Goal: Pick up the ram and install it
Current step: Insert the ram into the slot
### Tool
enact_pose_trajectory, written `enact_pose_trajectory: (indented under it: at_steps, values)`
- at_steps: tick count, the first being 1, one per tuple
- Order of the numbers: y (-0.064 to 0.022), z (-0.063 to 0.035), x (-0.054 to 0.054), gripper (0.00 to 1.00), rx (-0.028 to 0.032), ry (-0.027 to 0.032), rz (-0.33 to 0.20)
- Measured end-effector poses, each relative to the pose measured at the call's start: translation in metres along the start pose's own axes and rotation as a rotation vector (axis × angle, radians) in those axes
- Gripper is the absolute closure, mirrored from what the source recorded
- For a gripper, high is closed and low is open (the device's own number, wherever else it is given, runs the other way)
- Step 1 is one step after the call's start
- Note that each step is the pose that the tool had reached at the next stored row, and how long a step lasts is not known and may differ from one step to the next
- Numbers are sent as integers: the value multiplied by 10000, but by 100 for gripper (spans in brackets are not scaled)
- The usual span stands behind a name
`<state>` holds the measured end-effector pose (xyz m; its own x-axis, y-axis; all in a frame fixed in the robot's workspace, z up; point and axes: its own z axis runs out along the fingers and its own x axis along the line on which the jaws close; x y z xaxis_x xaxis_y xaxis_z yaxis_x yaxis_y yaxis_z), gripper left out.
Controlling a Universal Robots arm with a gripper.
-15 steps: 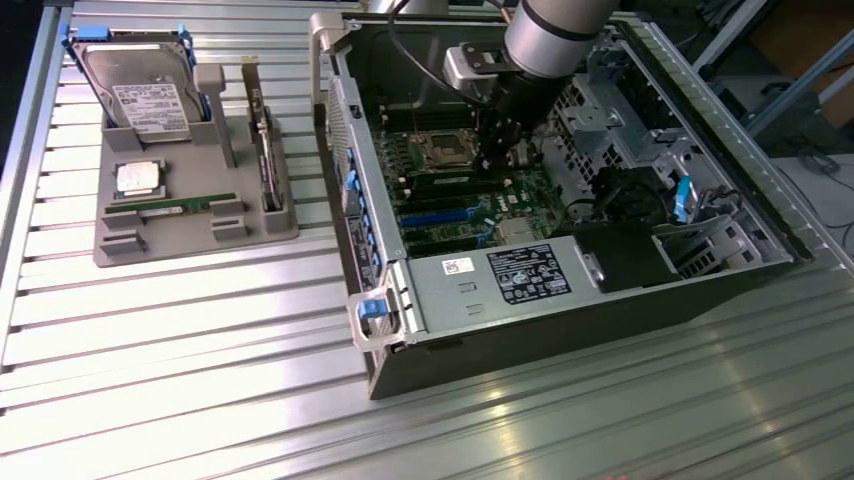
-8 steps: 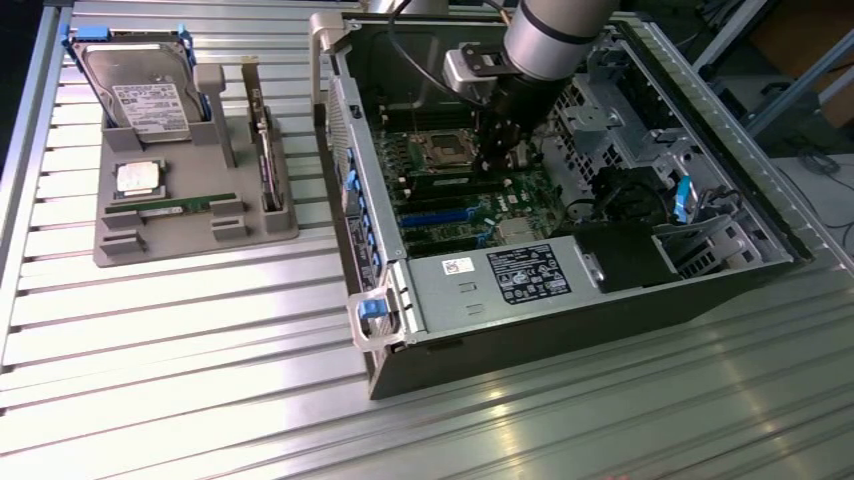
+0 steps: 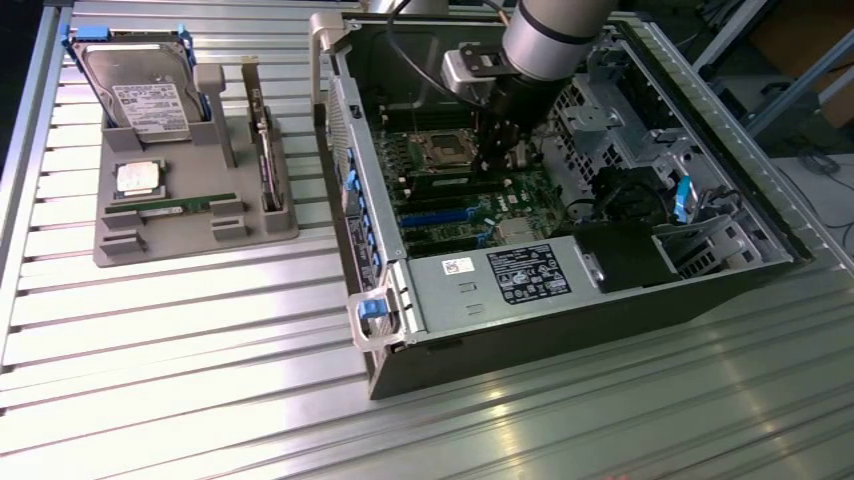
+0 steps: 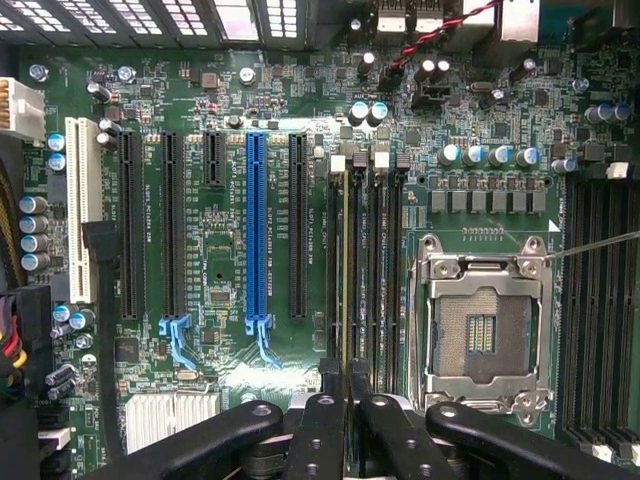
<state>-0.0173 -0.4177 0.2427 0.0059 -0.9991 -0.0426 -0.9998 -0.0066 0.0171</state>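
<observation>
On the desk (image 3: 200, 380) lies the open computer case (image 3: 601, 320), the parts tray (image 3: 134, 250) at its nine o'clock in the exterior view. Over the motherboard (image 4: 230, 230), the jaws pinch nearly closed on the ram (image 4: 347, 270), edge-on along the memory slots (image 4: 385, 260) beside the empty socket (image 4: 482, 335). Pickup looks done; seating not yet evident.

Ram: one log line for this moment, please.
gripper shut on ram | ram edge-on at memory slots beside socket | seated: cannot tell
</observation>
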Motion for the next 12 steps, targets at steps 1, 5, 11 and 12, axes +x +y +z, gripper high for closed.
enact_pose_trajectory:
  at_steps: [1,5,11,12]
  values:
    - [5,0,0,87,12,0,0]
    - [25,0,0,87,50,1,-5]
    - [26,-12,-1,87,51,-1,-4]
    - [26,-16,-1,87,49,3,-3]
